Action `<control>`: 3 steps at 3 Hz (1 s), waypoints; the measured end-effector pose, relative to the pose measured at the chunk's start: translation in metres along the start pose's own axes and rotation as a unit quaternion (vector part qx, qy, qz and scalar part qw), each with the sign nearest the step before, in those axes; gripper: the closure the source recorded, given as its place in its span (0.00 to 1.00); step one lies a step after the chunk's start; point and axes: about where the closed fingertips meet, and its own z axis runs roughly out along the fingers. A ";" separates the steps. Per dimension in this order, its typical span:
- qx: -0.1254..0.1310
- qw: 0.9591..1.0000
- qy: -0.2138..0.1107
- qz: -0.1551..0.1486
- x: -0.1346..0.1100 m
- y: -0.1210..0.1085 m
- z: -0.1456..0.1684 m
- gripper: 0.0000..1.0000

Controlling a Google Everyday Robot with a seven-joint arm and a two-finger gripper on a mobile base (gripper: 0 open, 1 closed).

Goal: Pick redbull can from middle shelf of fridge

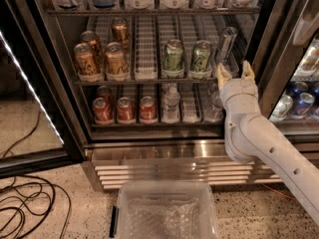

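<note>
Redbull can (227, 44) stands on the middle shelf (144, 79), the gripper (235, 72) just below it, fingers spread apart.

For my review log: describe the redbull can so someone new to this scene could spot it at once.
In the open fridge, look along the middle shelf to its right end, just above the open gripper. The redbull can sits there, slimmer and taller than the green cans to its left, silvery-blue.
</note>
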 end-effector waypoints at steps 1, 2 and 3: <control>-0.007 1.000 0.001 -0.003 0.003 -0.001 0.013 0.40; -0.013 1.000 -0.001 -0.006 0.003 -0.001 0.027 0.36; -0.015 1.000 -0.008 -0.009 0.000 -0.003 0.040 0.35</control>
